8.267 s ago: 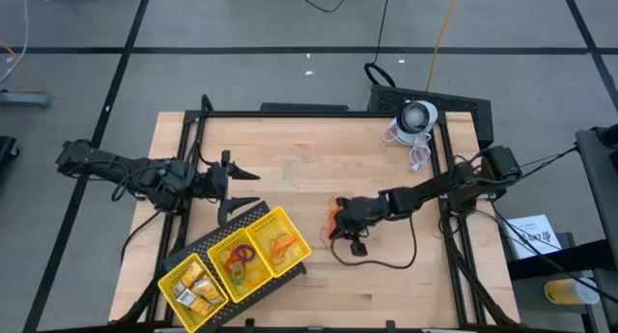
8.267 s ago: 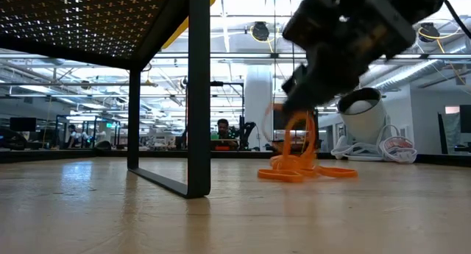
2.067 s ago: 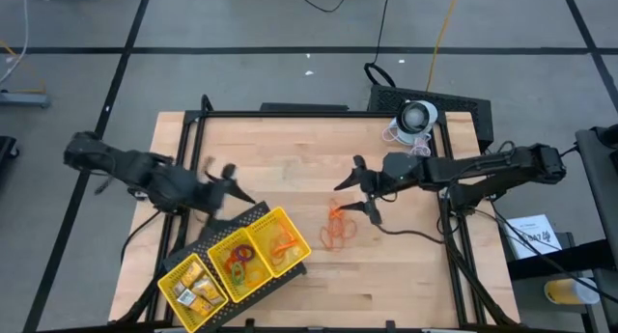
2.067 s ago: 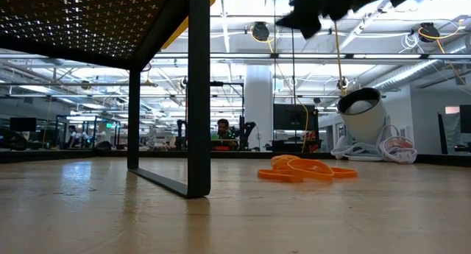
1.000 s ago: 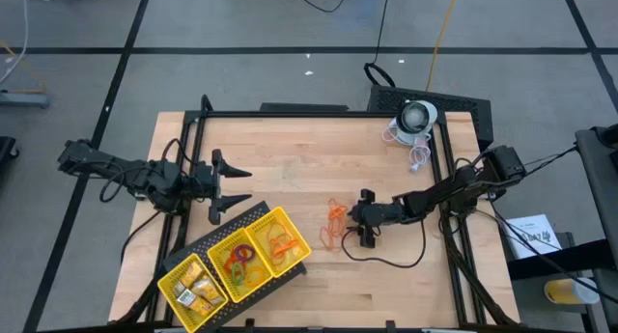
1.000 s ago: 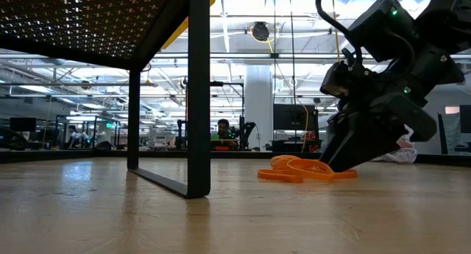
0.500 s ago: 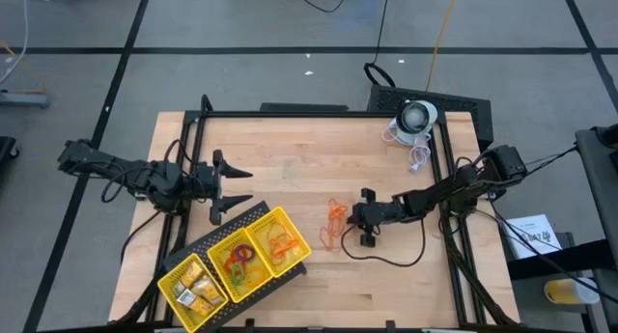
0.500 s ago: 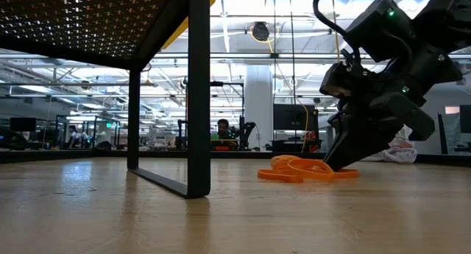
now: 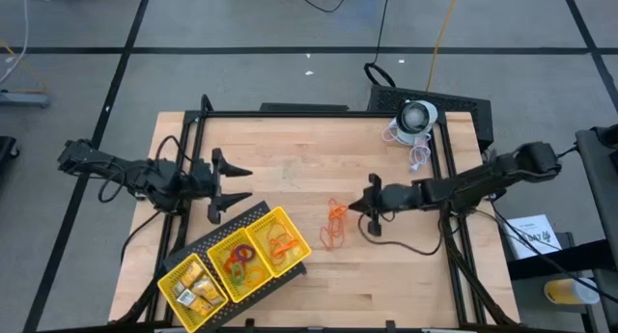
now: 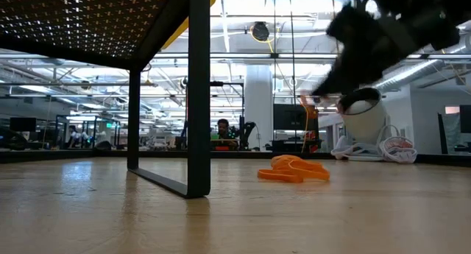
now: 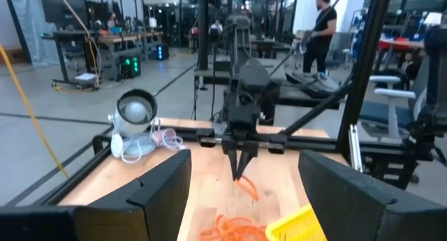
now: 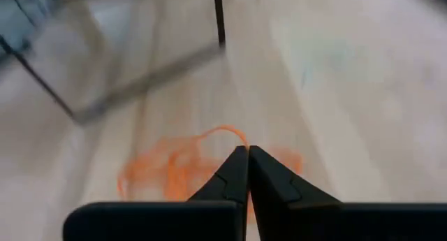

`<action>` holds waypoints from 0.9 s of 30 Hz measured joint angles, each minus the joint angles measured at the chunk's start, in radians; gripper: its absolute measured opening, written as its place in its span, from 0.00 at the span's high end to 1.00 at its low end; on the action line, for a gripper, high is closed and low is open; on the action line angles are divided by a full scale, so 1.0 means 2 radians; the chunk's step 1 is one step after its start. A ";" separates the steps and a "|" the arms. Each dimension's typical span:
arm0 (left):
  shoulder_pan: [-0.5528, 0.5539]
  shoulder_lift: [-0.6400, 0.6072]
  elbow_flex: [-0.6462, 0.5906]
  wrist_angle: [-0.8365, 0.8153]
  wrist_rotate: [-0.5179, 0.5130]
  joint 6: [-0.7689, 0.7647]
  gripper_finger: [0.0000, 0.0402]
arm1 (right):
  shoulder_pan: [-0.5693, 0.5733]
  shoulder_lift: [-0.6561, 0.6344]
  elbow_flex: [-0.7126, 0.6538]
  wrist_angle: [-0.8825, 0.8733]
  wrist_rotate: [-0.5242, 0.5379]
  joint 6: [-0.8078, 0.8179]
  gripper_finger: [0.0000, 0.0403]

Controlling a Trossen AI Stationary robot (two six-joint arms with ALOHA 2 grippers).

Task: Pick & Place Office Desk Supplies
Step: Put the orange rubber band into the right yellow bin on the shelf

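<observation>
The right gripper (image 9: 365, 206) is clenched on one orange rubber band (image 11: 247, 187), which hangs above the table (image 9: 290, 159). The other rubber bands (image 9: 334, 227) lie in a pile on the wood just beside it. The left gripper (image 9: 232, 190) waits released near the yellow tray (image 9: 296, 235), which holds more bands. A white lamp (image 9: 418, 116) stands at the far corner.
</observation>
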 joint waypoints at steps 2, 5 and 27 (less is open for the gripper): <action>0.000 0.000 0.000 0.008 0.000 0.005 0.33 | -0.002 -0.016 0.001 0.035 0.001 -0.016 1.00; 0.000 0.005 0.000 0.018 -0.003 0.014 0.33 | -0.002 -0.023 0.001 0.096 0.000 -0.053 1.00; 0.071 0.193 0.015 0.220 0.147 -0.012 0.33 | -0.065 0.082 0.018 0.452 -0.119 -0.136 1.00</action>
